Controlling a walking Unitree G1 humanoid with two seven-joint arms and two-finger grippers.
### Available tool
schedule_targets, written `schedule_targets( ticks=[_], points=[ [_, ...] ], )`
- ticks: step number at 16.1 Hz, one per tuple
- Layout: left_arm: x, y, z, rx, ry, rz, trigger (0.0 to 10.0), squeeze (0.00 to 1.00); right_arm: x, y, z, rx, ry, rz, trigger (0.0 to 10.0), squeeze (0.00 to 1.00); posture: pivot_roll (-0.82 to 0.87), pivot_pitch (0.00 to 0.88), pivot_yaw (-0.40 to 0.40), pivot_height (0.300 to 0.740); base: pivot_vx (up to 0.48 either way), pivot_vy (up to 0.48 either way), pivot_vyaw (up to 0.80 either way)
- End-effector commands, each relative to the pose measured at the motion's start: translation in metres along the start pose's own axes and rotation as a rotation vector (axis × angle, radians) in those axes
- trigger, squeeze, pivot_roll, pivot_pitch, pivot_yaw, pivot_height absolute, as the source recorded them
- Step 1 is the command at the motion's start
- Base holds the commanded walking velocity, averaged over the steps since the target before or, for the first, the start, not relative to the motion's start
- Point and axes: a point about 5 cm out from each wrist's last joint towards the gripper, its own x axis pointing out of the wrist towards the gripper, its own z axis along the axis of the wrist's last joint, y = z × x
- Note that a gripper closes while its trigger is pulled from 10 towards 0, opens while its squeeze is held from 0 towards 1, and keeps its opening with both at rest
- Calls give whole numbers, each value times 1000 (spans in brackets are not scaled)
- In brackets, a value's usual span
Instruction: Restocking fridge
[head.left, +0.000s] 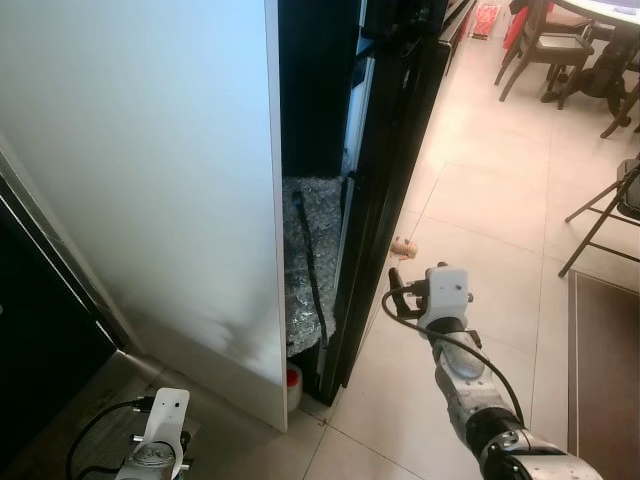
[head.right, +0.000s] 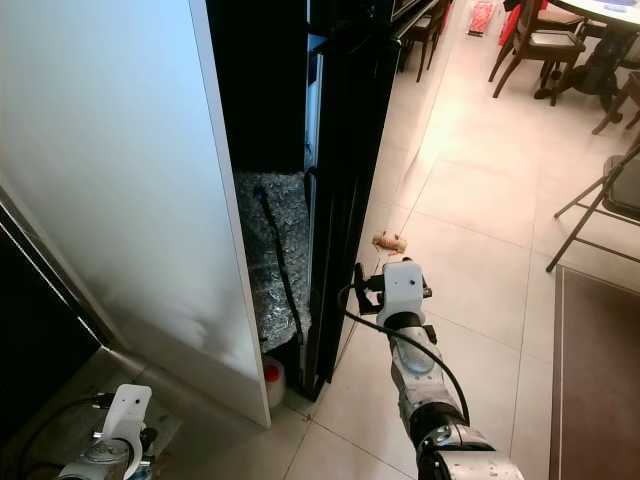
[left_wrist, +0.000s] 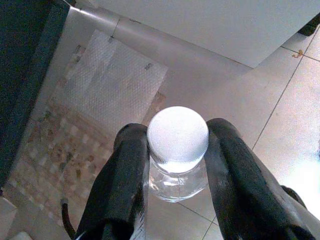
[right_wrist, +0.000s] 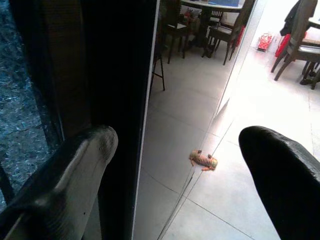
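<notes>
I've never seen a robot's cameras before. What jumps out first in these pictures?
First, the tall black fridge door, which stands edge-on beside a white panel, with the right gripper open at its edge. Next, the left gripper, down low, clamps a clear bottle with a white cap. A small toy-like thing lies on the pale floor tiles beyond the door.

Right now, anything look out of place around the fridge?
Yes. A small orange toy-like object lies loose on the floor tiles just past the black fridge door. Silvery bubble-wrap padding with a black strap is stuffed into the gap beside the door, which looks odd there.
</notes>
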Motion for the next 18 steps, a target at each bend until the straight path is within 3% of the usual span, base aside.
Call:
schedule_targets(
  ticks=[1, 2, 3, 4, 13, 16, 18],
  points=[
    [0, -1, 2, -1, -1, 3, 10000, 0, 5, -3, 4, -15, 14, -11, 10000, 1000, 35, 0, -44, 740, 0, 0, 0],
    [0, -1, 2, -2, -1, 3, 10000, 0, 6, -5, 5, -33, 24, -30, 10000, 1000, 35, 0, -43, 740, 0, 0, 0],
    [0, -1, 2, -2, -3, 2, 10000, 0, 8, -6, 7, -29, 22, -36, 10000, 729, 36, 0, -43, 740, 0, 0, 0],
    [0, -1, 2, -1, -4, 1, 10000, 0, 11, -5, 11, -27, 16, -32, 10000, 0, 36, 0, -42, 740, 0, 0, 0],
    [0, -1, 2, -2, -3, 5, 10000, 0, 38, -20, 53, -92, -15, -46, 10000, 0, 46, 2, -39, 740, 0, 0, 0],
    [0, -1, 1, -2, -3, 3, 10000, 0, 40, -20, 57, -76, -12, -35, 10000, 0, 56, 6, -39, 740, 0, 0, 0],
    [0, -1, 1, -3, -4, 4, 10000, 0, 42, -20, 60, -112, -4, -11, 10000, 0, 59, 7, -39, 740, 0, 0, 0]
  ],
)
